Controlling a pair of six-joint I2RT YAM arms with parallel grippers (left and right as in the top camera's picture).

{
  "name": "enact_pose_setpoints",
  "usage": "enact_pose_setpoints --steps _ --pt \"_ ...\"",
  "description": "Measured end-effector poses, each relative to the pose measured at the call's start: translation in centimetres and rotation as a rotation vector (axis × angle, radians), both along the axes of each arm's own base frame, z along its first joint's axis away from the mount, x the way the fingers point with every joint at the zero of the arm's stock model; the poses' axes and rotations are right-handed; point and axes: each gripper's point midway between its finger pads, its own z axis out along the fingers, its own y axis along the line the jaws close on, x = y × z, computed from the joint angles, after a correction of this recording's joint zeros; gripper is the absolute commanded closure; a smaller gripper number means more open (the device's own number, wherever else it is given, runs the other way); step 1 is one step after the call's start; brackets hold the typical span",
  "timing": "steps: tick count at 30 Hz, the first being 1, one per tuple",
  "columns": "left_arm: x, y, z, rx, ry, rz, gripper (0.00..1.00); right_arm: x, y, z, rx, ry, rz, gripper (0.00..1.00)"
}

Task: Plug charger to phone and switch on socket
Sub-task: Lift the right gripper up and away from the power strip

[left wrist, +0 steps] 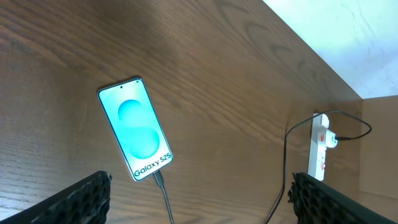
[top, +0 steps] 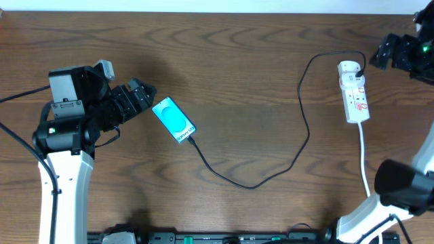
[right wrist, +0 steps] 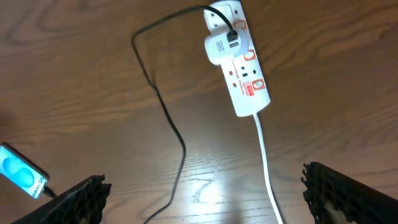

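The phone (top: 173, 119) lies face up on the table, its cyan screen lit (left wrist: 135, 127). The charger's black plug tip (left wrist: 159, 179) sits in the phone's bottom edge. Its thin cable (top: 251, 186) loops across the table to a white adapter (right wrist: 219, 46) seated in the socket (top: 354, 91), a white strip with red markings. My left gripper (top: 148, 96) hovers open just left of the phone, with nothing between its fingers (left wrist: 81, 199). My right gripper (top: 377, 54) is open a little right of the socket's far end and touches nothing.
The strip's white cord (right wrist: 266, 162) runs from the socket (right wrist: 239, 62) toward the table's front edge, past the right arm's base (top: 400, 183). The black cable (right wrist: 168, 118) crosses the middle of the wooden table (top: 244, 68). The left arm's base (top: 64, 135) stands at the left.
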Motion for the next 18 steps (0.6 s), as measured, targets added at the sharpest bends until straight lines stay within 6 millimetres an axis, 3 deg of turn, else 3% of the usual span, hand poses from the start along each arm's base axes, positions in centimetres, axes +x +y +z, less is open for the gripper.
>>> enact_pose_setpoints --steps 4,18 --pt "0.0 0.0 0.0 0.0 0.0 0.0 0.08 -0.44 0.86 1.09 -0.011 -0.028 0.016 0.01" --pt "0.0 0.0 0.0 0.0 0.0 0.0 0.08 -0.47 0.76 1.1 -0.017 -0.027 0.013 0.01"
